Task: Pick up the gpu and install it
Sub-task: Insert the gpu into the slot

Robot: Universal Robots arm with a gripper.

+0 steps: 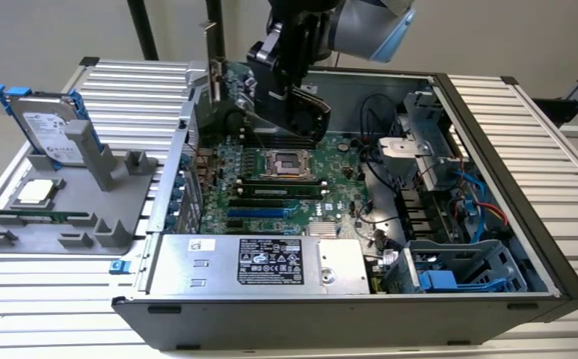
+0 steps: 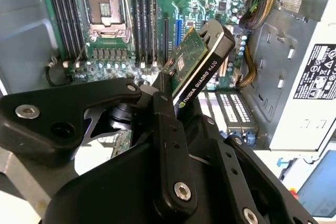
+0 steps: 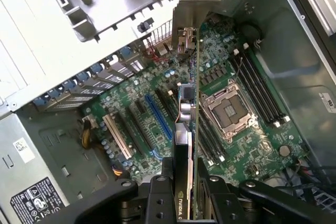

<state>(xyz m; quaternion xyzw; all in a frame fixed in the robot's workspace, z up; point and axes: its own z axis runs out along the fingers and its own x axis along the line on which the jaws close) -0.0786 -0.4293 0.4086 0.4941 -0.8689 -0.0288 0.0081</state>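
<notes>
Above the open computer case (image 1: 495,142), near its far corner on the exterior view's left, my tool (image 3: 186,192) pinches the gpu (image 3: 185,124) on edge over the motherboard (image 1: 268,191). The card is green, with white print on its black shroud and a silver bracket at its far end. A labelled power supply (image 1: 268,262) lines the case's near edge. Towards the surface's (image 1: 49,314) left edge in the exterior view, a grey holder (image 1: 69,224) carries a hard drive (image 1: 49,127).
</notes>
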